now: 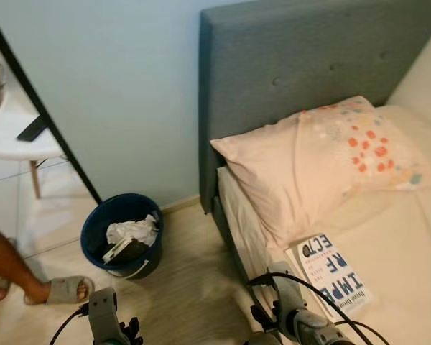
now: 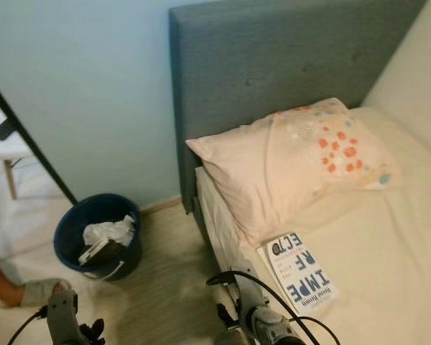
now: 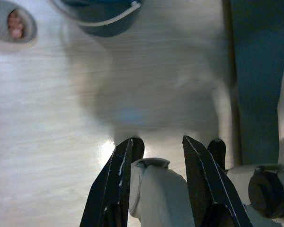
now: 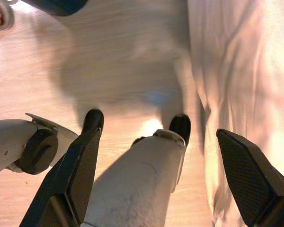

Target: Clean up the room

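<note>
The book (image 1: 335, 274) lies flat on the bed (image 1: 409, 287), cover up, just below the pink pillow (image 1: 312, 158) and near the mattress edge, close to the right arm. It is probably the thing to tidy, because the blue bucket (image 1: 122, 233) on the floor beside the bed already holds crumpled paper and other trash. The book looks like a thin paperback: light, a bit flexible, w/ a smooth cover that may slip. Since it lies on soft bedding, I think the best hold is at the long edge nearest the robot, one finger pushed under into the mattress and one on top (approx. mid-edge, so it does not swing). The right gripper (image 4: 161, 175) hangs low over the floor by the bed side, fingers spread wide and empty. The left gripper (image 3: 154, 182) also hangs idle, fingers apart, holding nothing. A person's foot in a grey slipper (image 1: 61, 289) stands near the bucket.
</note>
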`<state>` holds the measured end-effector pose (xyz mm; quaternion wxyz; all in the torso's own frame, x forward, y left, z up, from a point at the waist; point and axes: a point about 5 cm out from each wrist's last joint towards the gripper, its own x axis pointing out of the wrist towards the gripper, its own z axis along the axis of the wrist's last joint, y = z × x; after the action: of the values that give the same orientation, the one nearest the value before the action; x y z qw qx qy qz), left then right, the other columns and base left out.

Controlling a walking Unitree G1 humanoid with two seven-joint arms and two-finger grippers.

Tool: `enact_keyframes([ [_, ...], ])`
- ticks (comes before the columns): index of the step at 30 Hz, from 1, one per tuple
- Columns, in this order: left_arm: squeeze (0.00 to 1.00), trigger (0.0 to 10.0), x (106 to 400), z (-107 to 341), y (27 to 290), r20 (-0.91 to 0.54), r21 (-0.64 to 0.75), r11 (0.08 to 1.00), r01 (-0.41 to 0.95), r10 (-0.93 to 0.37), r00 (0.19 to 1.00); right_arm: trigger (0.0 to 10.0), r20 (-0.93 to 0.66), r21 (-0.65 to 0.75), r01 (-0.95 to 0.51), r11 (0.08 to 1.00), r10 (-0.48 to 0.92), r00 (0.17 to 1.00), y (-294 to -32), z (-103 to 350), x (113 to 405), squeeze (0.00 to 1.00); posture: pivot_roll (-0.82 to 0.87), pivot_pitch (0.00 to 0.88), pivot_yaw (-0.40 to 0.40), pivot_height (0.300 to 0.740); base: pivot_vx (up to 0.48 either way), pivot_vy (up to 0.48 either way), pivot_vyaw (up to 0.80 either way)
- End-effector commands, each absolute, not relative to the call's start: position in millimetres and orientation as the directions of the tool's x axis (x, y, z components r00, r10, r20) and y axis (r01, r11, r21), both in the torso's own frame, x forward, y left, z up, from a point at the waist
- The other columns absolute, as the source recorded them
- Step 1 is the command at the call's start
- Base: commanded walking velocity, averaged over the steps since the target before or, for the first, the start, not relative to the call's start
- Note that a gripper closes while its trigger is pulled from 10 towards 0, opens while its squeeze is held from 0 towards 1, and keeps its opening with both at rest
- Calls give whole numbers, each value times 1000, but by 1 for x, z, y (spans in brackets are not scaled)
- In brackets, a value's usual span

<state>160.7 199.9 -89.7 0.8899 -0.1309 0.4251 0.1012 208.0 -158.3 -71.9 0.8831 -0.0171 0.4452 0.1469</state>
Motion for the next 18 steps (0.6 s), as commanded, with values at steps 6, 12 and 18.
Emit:
enact_keyframes([
  [6, 0, 10000, 152, -94, 195, -803, -136, 958, -253, 42, 594, 10000, -837, 18, -237, 971, 144, 528, -167, -80, 195, 0, -124, 0, 31, 740, 0, 0, 0],
  [12, 0, 10000, 150, -95, 193, -802, -147, 959, -241, 27, 597, 10000, -842, 55, -212, 976, 160, 515, -168, -81, 192, 0, -129, 0, 33, 740, 0, 0, -533],
  [18, 0, 10000, 149, -95, 192, -804, -143, 962, -232, 23, 594, 10000, -846, 47, -210, 977, 151, 512, -170, -82, 190, 0, -134, 0, 35, 740, 0, 0, -800],
])
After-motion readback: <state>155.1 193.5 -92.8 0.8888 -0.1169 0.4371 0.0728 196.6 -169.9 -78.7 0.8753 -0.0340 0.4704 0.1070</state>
